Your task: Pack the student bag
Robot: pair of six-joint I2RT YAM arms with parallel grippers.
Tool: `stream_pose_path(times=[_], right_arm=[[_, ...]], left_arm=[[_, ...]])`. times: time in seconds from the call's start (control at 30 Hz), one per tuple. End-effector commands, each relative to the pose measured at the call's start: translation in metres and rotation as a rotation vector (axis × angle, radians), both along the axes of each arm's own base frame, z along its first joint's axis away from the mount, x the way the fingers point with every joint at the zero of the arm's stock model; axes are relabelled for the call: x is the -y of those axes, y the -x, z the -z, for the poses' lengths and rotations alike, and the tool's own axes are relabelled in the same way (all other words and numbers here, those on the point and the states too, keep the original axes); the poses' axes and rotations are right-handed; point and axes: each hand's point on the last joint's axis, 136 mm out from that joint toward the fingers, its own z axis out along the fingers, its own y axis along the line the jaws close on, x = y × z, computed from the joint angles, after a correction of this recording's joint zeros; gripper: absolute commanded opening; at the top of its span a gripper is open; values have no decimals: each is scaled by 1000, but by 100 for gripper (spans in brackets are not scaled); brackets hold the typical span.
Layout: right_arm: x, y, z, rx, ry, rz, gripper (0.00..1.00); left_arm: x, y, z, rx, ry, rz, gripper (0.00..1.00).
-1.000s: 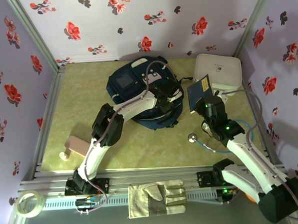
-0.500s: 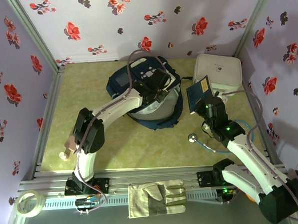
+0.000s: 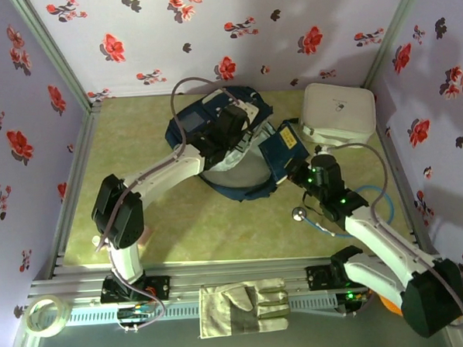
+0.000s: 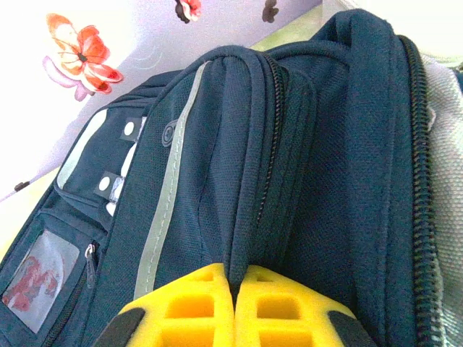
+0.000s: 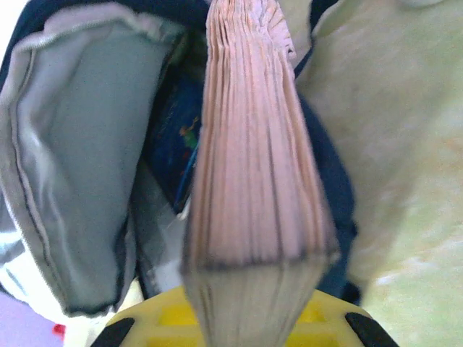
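**Left side.** My left gripper (image 4: 235, 293) has its yellow pads pressed together on a fold of navy fabric at the top rim of the student bag (image 4: 304, 144). The pinch sits beside the zip tracks. The bag lies at the middle of the table's far half, with its mouth turned toward my right arm.

**Opening.** In the right wrist view the grey lining (image 5: 79, 137) stands clear as a pocket. Something blue with coloured print lies deeper inside; I cannot tell what it is.

**Right side.** My right gripper (image 5: 246, 318) is clamped on the book (image 5: 253, 166) near its lower end. The page edges face the camera and the far end points at the bag's mouth.

**Recommendation for the step in hand (my judgement).**
- Hold the rim lifted with the left gripper so the mouth does not sag.
- Lead the book in by its narrow edge, alongside the lining and clear of the zip teeth.
- Release only once most of its length is inside. If it is let go too soon it may tip out onto the table.

**Markings.**
- The book cover carries a yellow patch in the top view, too small to read.
- The bag's clear window pocket shows a reddish print with no legible words.
- The white zip case (image 3: 338, 112) at the far right bears a small dark mark, also unreadable.
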Motion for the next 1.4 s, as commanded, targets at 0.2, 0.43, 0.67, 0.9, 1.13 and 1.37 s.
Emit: stream_pose_path(times=[0.2,0.43,0.67,0.9,1.13,1.37], right_arm=[[-74,-32,-22,95,-164,-122,11],[-97,-64,-11,77,-198,-106,10],[-102,-95,45,-86,-135,8,11],[-144,-138,64,-107,-217,-23,14],[-168,-162,71,-116,-273,-54,26],[-144,-142,43,-64,-301,-47,51]], left_arm=[[-10,6,-121,214,306,-39,0],[-15,14,-125,183,323,-34,0],[-17,11,-118,136,340,-33,0],[-27,6,-109,68,370,-56,0],[-38,4,-102,35,385,-81,0],[-46,-2,-90,1,377,-105,0]])
